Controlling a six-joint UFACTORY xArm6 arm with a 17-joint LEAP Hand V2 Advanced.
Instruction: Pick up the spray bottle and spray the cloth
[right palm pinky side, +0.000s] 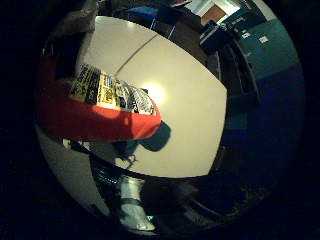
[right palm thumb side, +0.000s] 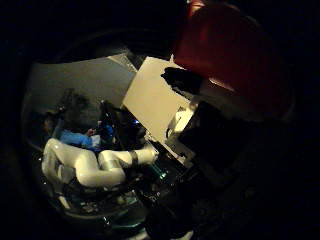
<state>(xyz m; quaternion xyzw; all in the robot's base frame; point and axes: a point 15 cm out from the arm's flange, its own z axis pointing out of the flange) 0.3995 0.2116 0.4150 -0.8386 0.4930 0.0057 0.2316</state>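
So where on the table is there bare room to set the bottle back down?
The white table is bare beyond the red spray bottle and the blue cloth, out to its far edge and the corner toward the blue cabinets. It is crowded only right by the palm, where the bottle fills the view. A blue cloth shows just beyond the bottle's tip.

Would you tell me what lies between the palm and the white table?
The red spray bottle, close to the palm, hangs above the white table, casting a shadow; the little finger side view shows it.

White table (right palm pinky side: 190, 110); teal cabinet (right palm pinky side: 260, 45) beside it.
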